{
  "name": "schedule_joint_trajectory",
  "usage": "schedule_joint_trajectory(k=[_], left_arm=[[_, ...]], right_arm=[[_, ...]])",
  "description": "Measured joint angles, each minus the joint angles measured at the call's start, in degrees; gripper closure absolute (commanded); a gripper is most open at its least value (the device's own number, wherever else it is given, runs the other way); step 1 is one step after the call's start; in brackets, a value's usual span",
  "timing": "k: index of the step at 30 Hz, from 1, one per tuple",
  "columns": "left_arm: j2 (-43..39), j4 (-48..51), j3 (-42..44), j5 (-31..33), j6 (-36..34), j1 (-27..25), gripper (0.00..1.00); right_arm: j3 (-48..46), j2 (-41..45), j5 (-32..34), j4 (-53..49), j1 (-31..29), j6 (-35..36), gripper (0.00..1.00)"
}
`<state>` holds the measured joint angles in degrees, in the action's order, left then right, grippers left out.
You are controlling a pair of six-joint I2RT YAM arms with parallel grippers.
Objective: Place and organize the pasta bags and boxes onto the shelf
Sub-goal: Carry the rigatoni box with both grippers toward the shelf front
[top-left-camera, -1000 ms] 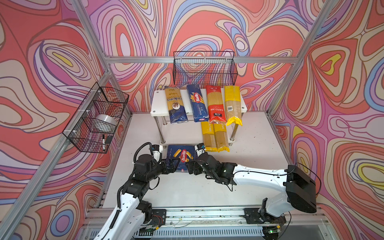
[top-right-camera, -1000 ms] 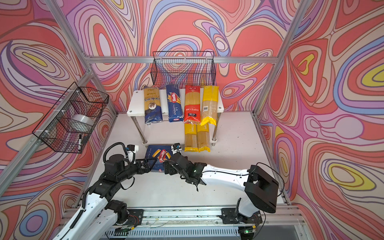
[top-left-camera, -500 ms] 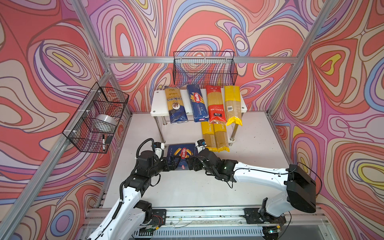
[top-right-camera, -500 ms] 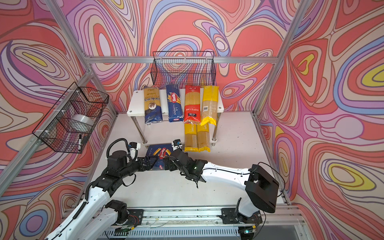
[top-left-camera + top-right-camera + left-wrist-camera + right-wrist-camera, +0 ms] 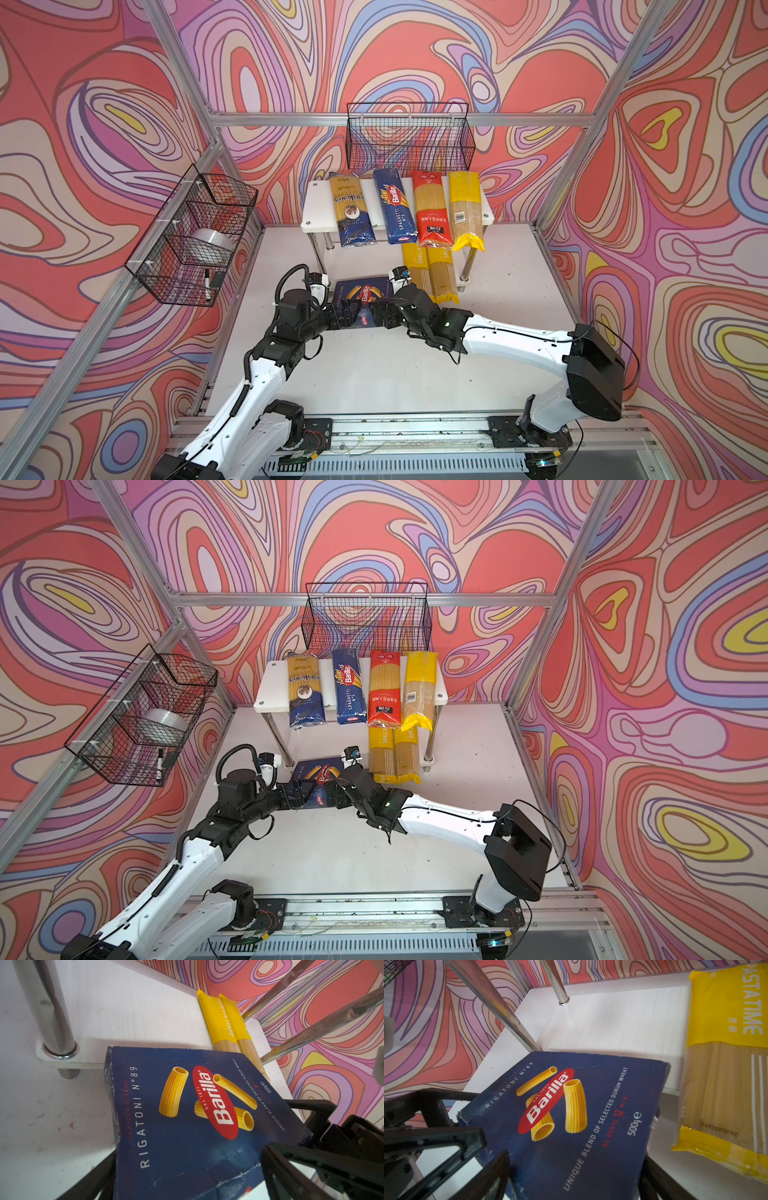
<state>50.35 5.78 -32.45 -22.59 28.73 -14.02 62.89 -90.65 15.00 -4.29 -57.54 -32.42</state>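
Note:
The wide dark blue rigatoni box [image 5: 360,296] [image 5: 321,776] is held low in front of the shelf, its far edge over the lower board [image 5: 145,1012] [image 5: 612,1022]. My left gripper [image 5: 343,316] [image 5: 189,1159] is open at its near end, fingers on both side edges. My right gripper [image 5: 380,316] [image 5: 575,1161] is open at the same end beside it. On the top board [image 5: 316,208] lie the ankara bag [image 5: 351,212], the Spaghetti n.5 box [image 5: 395,205], the red bag [image 5: 430,212] and a yellow bag [image 5: 465,212]. Two yellow bags [image 5: 432,270] [image 5: 724,1064] lie on the lower board.
A chrome leg [image 5: 54,1012] stands just left of the box's far corner, and another [image 5: 500,1007] crosses the right wrist view. A black wire basket [image 5: 409,137] hangs behind the shelf. A second basket [image 5: 195,232] on the left wall holds a tape roll [image 5: 210,245].
Both arms have carried the rigatoni box away from the table's front edge toward the shelf; its far edge now reaches over the lower board. The bags on the shelf have not moved.

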Motion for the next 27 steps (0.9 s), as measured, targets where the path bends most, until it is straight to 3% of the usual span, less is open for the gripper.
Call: schedule_joint_trajectory(k=[10,27], left_arm=[[0.52,-3.48,-1.66,0.20,-0.68,0.15,0.00],[11.54,-9.86,-3.80,-0.07,-2.49,0.15,0.00]], right_arm=[[0.15,-0.17,0.22,-0.13,0.48,0.55,0.05],[5.77,-5.88,-1.33,1.44,6.14,1.88,0.05]])
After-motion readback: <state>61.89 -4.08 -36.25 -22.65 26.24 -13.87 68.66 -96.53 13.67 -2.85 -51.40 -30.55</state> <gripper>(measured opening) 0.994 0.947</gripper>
